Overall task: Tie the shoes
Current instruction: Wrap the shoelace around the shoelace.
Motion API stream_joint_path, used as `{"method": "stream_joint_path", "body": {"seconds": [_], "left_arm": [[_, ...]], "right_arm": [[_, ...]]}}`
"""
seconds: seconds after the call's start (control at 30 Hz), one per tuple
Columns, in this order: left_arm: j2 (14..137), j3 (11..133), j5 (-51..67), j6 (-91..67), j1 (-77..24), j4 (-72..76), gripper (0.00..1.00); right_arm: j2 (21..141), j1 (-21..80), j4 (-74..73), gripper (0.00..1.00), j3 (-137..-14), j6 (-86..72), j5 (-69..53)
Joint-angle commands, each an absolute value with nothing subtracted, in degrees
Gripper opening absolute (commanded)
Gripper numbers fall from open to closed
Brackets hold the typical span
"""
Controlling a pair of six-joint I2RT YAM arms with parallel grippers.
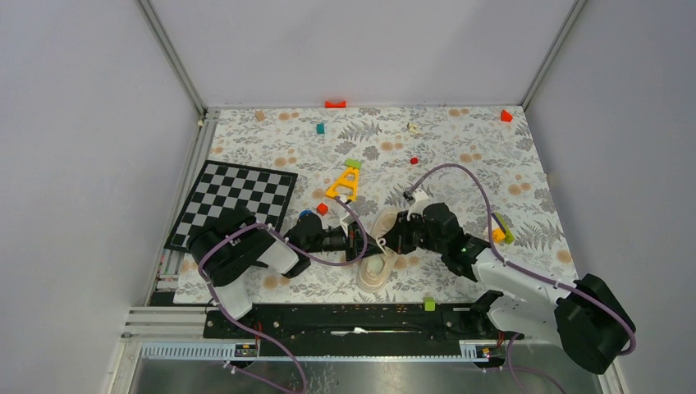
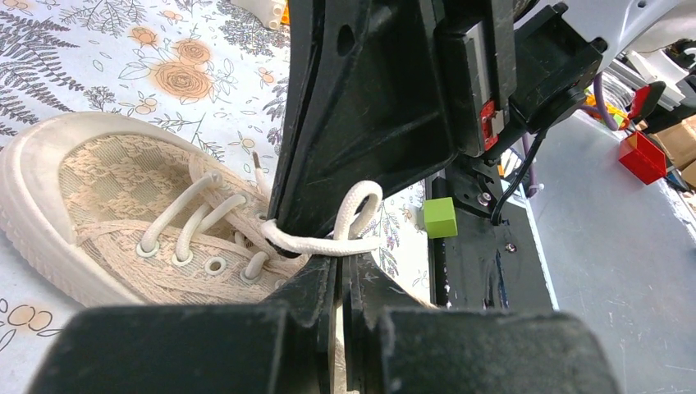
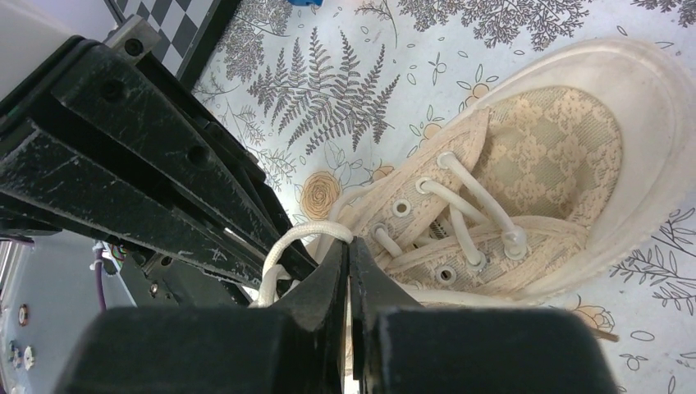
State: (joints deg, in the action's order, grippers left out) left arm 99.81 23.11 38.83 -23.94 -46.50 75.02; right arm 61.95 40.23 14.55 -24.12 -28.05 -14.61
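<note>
The cream-beige sneaker [image 1: 378, 267] lies on the floral mat between both arms. My left gripper [image 1: 362, 243] and right gripper [image 1: 391, 240] meet tip to tip over its laced part. In the left wrist view the left gripper [image 2: 343, 261] is shut on a pale cream lace [image 2: 324, 245] that loops up beside the shoe [image 2: 98, 205]; the right gripper's black body [image 2: 369, 98] fills the view above. In the right wrist view the right gripper [image 3: 348, 246] is shut on a lace loop [image 3: 299, 236] beside the shoe [image 3: 542, 156], with the left gripper's body [image 3: 139, 156] close by.
A chessboard [image 1: 234, 201] lies at the left. A yellow A-shaped toy [image 1: 345, 182] and a red block [image 1: 322, 208] sit just behind the grippers. A green block [image 1: 429, 304] rests by the black base rail [image 1: 345, 316]. Small blocks are scattered along the far edge.
</note>
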Motion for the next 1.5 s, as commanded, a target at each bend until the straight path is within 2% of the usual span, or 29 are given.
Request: {"method": "stream_joint_path", "body": {"seconds": [0.0, 0.37, 0.83, 1.0, 1.47], "left_arm": [[98.9, 23.5, 37.6, -24.8, -46.0, 82.3, 0.0], [98.9, 23.2, 36.6, -24.7, -45.8, 82.4, 0.0], [100.1, 23.0, 35.2, -25.8, -45.7, 82.4, 0.0], [100.3, 22.8, 34.6, -25.7, -45.7, 82.4, 0.0], [101.3, 23.3, 34.5, -26.0, -45.7, 82.4, 0.0]], "right_arm": [[58.8, 40.1, 11.3, 0.0, -22.8, -27.4, -16.9], [55.0, 40.2, 8.0, 0.0, -21.3, -27.1, -17.1], [55.5, 40.2, 17.7, 0.0, -18.0, -31.1, -18.3], [54.5, 40.2, 17.8, 0.13, -17.7, -31.5, -16.9], [46.6, 40.2, 13.3, 0.38, -16.0, -30.3, -11.6]]}}
